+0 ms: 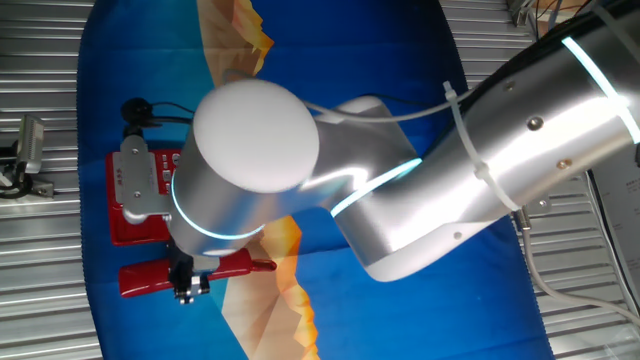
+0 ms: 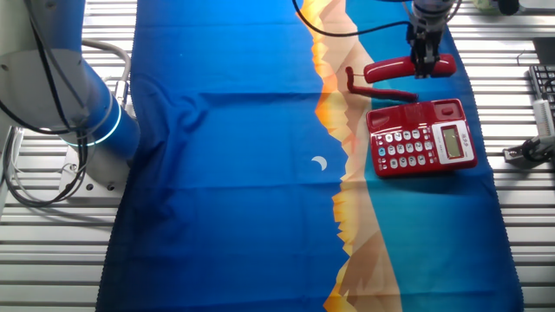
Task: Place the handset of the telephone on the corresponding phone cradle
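The red handset [image 2: 390, 69] is held level in the air just beyond the far side of the telephone [image 2: 422, 139], apart from it. My gripper [image 2: 425, 62] comes down from above, and its fingers straddle the handset's middle, closed on it. The phone cradle [image 2: 414, 113] is the plain red strip on the base's side nearest the handset; it holds nothing. A red cord [image 2: 381, 92] runs between handset and base. In one fixed view the handset [image 1: 145, 279] shows below my gripper [image 1: 186, 288]. There the arm hides most of the telephone [image 1: 135, 225].
A blue cloth with an orange pattern [image 2: 243, 173] covers the slatted metal table. The arm's base [image 2: 61, 95] stands at the cloth's left edge. A keyboard [image 2: 542, 87] and a small metal object [image 2: 529, 152] lie at the right edge. A grey device [image 1: 25, 150] sits off the cloth.
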{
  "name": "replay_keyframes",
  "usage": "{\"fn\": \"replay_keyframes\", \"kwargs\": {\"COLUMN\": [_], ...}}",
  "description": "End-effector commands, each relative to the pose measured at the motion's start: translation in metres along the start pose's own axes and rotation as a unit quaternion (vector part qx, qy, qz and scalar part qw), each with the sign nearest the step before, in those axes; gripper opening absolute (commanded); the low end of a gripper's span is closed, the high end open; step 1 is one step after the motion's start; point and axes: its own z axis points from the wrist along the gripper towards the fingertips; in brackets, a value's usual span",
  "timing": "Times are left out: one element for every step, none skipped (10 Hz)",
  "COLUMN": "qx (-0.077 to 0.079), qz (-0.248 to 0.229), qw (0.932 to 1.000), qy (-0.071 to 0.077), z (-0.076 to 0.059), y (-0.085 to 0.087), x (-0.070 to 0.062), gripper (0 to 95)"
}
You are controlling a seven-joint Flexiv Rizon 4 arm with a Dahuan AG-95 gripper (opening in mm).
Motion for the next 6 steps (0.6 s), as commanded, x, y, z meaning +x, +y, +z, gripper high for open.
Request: {"fn": "replay_keyframes", "kwargs": {"qx": [0.000, -0.001, -0.002, -0.002, -0.005, -0.008], "qz": [0.000, 0.000, 0.000, 0.000, -0.002, -0.003], "qw": [1.0000, 1.0000, 1.0000, 1.0000, 1.0000, 1.0000], "qy": [0.000, 0.000, 0.000, 0.000, 0.001, 0.001], "z": [-0.001, -0.002, -0.005, -0.005, -0.007, -0.008], "y": [-0.003, -0.005, -0.010, -0.010, -0.017, -0.019], "x": [0.000, -0.001, -0.002, -0.002, -0.002, -0.002], "gripper": [0.0, 0.0, 0.0, 0.0, 0.0, 0.0]}}
